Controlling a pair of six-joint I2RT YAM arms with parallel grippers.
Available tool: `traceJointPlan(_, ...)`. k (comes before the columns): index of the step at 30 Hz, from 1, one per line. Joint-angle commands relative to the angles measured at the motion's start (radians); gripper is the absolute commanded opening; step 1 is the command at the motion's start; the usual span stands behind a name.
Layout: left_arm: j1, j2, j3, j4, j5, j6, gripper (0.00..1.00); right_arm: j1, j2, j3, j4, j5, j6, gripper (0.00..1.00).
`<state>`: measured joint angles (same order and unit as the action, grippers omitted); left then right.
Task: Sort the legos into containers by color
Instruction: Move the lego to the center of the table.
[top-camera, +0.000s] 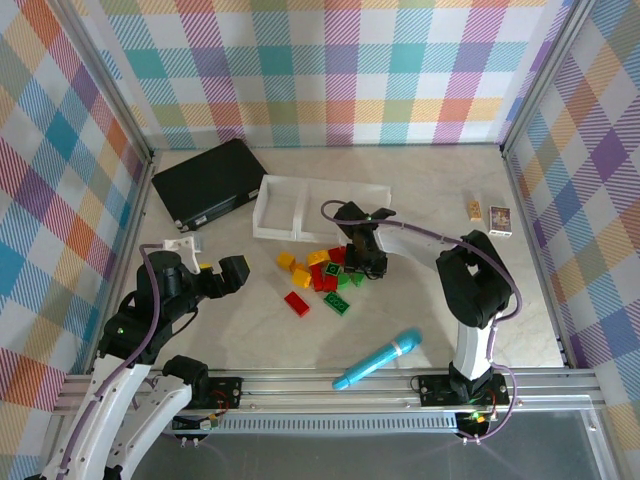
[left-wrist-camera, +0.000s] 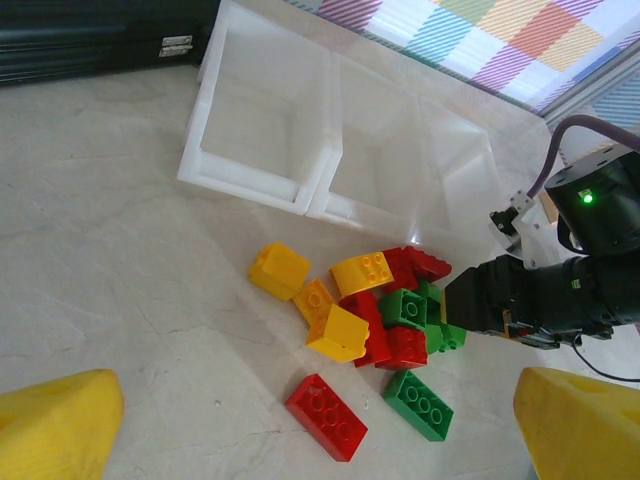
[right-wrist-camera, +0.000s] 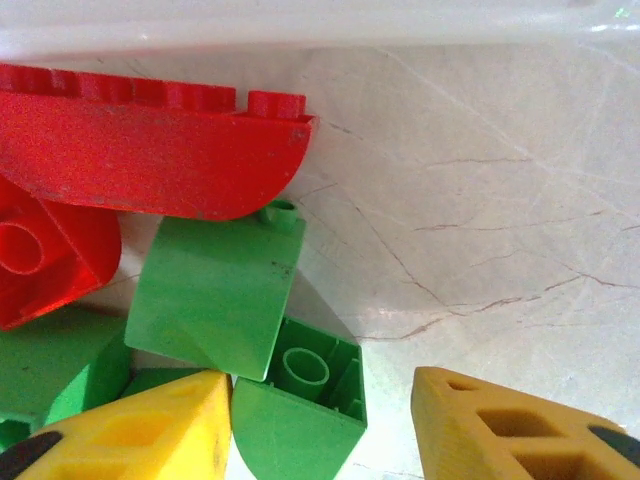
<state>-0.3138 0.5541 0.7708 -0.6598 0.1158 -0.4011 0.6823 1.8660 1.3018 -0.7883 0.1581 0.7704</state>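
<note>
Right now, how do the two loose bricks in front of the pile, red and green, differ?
The red brick is red, the green brick green. The red brick lies left of the green brick and farther from the pile. Both are oblong and lie flat, studs down.

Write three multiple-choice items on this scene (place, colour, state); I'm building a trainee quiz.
1. Where is the blue stick? A in the tray; B on the table, near its front edge; C on the black case.
2. Apart from the pile, on its near side, lie: A two yellow bricks; B a red brick and a green brick; C two blue bricks.
3. The left hand is: A open; B shut on a brick; C shut, empty.
Answers: B, it lies alone there; B, both colours show; A, its fingers stand apart.
</note>
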Motion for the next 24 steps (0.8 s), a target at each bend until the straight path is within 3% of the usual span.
traceJointPlan(1, -0.007, -0.003, -0.013, -0.001, 0.024, -0.010, 0.99, 0.008, -0.005, -0.002, -0.054, 0.042, -0.013, 0.50)
traceJointPlan(8, -0.007, -0.004, -0.017, -0.002, 0.027, -0.014, 1.00, 0.007, -0.061, -0.038, -0.101, 0.110, -0.022, 0.49)
traceJointPlan(13, -0.007, -0.001, -0.019, -0.001, 0.025, -0.014, 1.00, 0.007, -0.069, -0.042, -0.095, 0.083, -0.051, 0.48)
traceJointPlan(24, -0.007, 0.007, -0.024, 0.000, 0.016, -0.013, 1.00, 0.011, -0.084, -0.065, -0.062, 0.027, -0.145, 0.63)
